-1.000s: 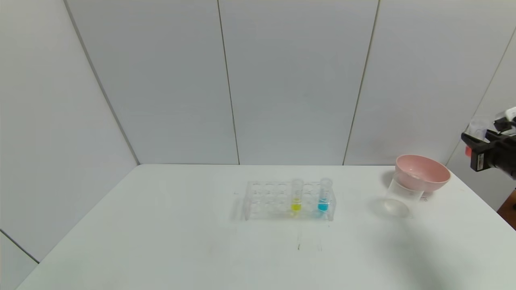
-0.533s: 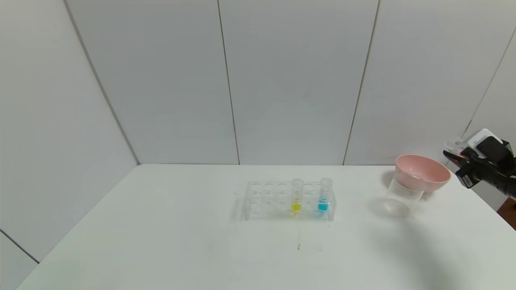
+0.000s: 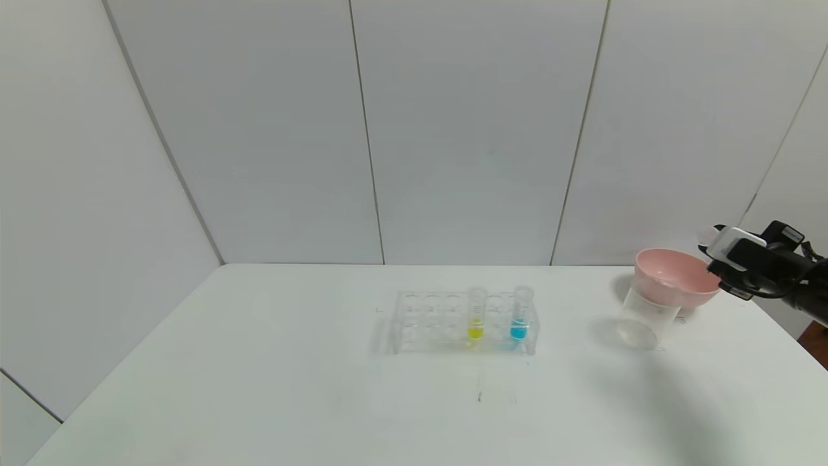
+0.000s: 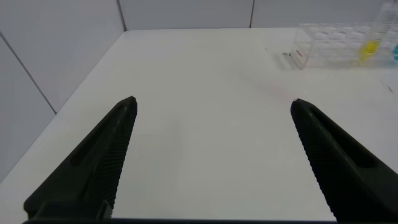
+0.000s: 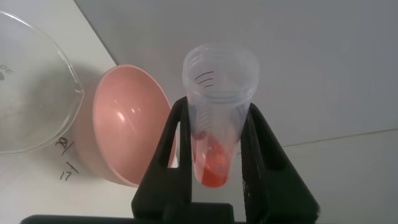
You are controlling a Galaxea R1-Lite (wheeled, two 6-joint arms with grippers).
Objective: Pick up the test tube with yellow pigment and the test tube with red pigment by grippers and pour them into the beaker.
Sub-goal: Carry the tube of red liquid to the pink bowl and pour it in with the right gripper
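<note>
My right gripper (image 5: 216,109) is shut on the test tube with red pigment (image 5: 219,134). The tube lies tilted, with red-orange liquid pooled at its round end. In the head view this gripper (image 3: 723,254) hangs at the far right, just beside the pink bowl's right rim. The beaker (image 3: 640,318) stands in front of the bowl, and its rim also shows in the right wrist view (image 5: 37,93). The test tube with yellow pigment (image 3: 475,316) stands upright in the clear rack (image 3: 427,321). My left gripper (image 4: 211,107) is open and empty over bare table, far from the rack (image 4: 329,46).
The pink bowl (image 3: 676,278) sits behind the beaker; it also shows in the right wrist view (image 5: 124,134). A tube with blue liquid (image 3: 519,317) stands in the rack to the right of the yellow one. The table's right edge runs close under my right arm.
My right gripper has come down and moved left toward the pink bowl with the red tube in it, turning as it went. The rack, beaker and bowl have not moved.
</note>
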